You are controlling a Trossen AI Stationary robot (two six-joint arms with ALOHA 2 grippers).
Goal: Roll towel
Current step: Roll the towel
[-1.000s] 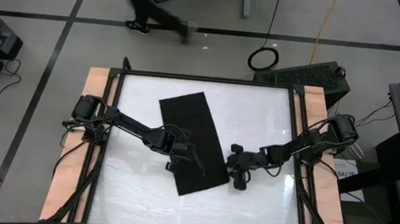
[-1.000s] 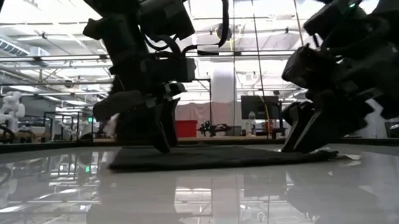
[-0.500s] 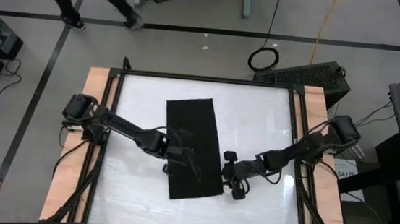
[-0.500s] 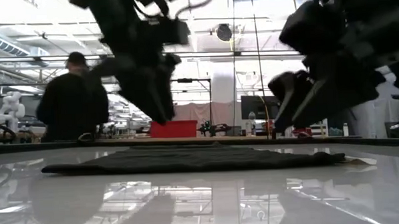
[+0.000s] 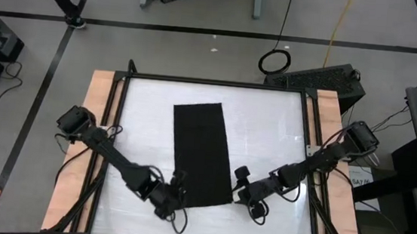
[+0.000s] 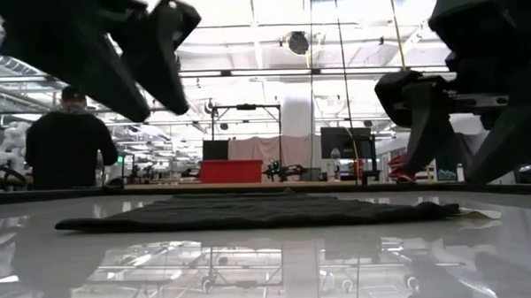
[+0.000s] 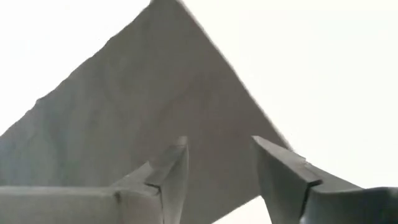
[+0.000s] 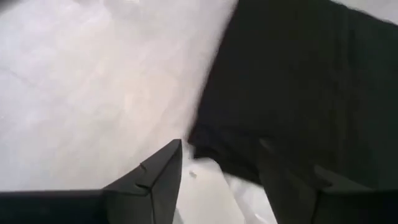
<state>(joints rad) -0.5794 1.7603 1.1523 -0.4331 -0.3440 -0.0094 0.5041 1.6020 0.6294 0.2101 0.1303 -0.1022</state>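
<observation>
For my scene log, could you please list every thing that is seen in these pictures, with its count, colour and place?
towel: one, black, lying flat and unrolled, lengthwise on the middle of the table
white tag: one, at a near corner of the towel
table: one, glossy white top with wooden side rails
cable coil: one, black, on the floor beyond the table
person: one, dark clothes, in the room behind the table
left tool: one, black, open, at the towel's near left corner
right tool: one, black, open, at the towel's near right corner

Black towel (image 5: 201,154) flat on white table (image 5: 275,130)
</observation>
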